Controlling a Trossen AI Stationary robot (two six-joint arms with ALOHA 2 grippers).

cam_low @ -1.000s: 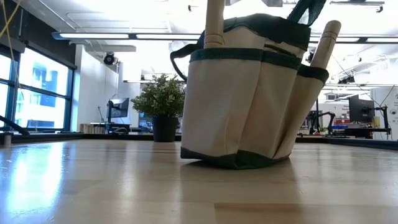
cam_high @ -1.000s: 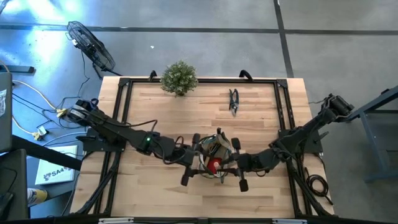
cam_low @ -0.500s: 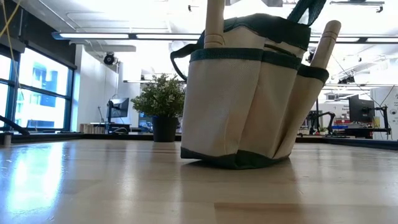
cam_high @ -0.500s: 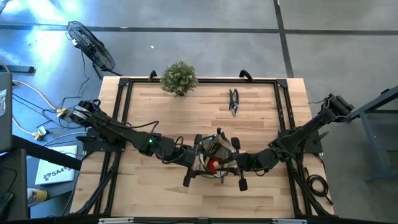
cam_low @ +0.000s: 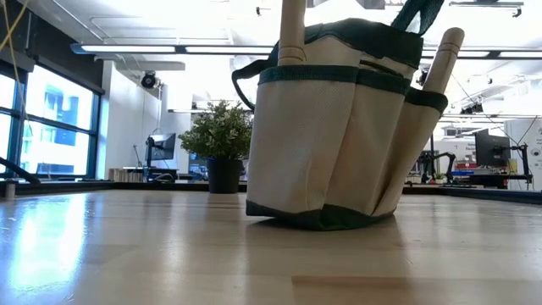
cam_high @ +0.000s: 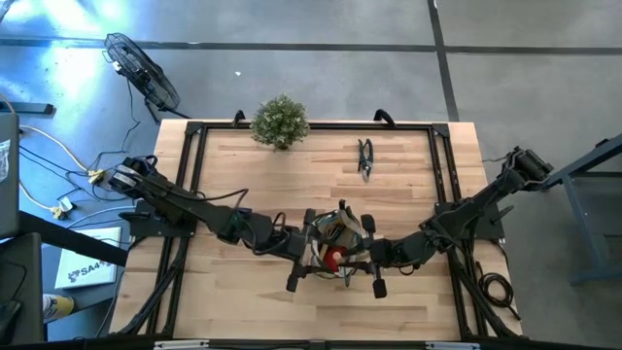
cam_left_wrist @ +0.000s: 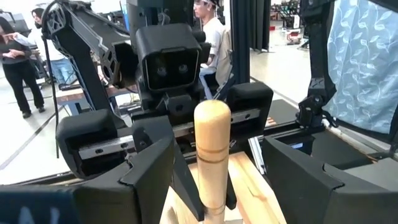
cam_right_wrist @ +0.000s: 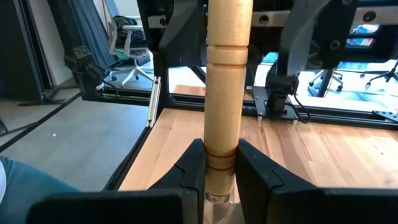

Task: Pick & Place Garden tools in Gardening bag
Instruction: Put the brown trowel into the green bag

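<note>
Right end effector: clamped narrow on a wooden tool handle, held upright just over the gardening bag, which stands mid-counter
Left end effector: fingers spread wide on either side of a wooden handle, apparently not touching it, at the bag's left side
Still outside the bag: dark snips lying far back on the counter, near the potted plant
Risk, snagging: the held tool could catch the bag's rim or the red piece inside the mouth, tipping the light fabric bag
Risk, collision: both arms crowd the same bag, so a careless move could knock them together
Risk, slip: the smooth round handle might rotate in the narrow grip
Low view only: the bag's tan side pockets, with handles sticking up from them
High view only: both arms converging on the bag, and the snips left over
Wrist views only: how each end effector's fingers stand around its handle
</note>
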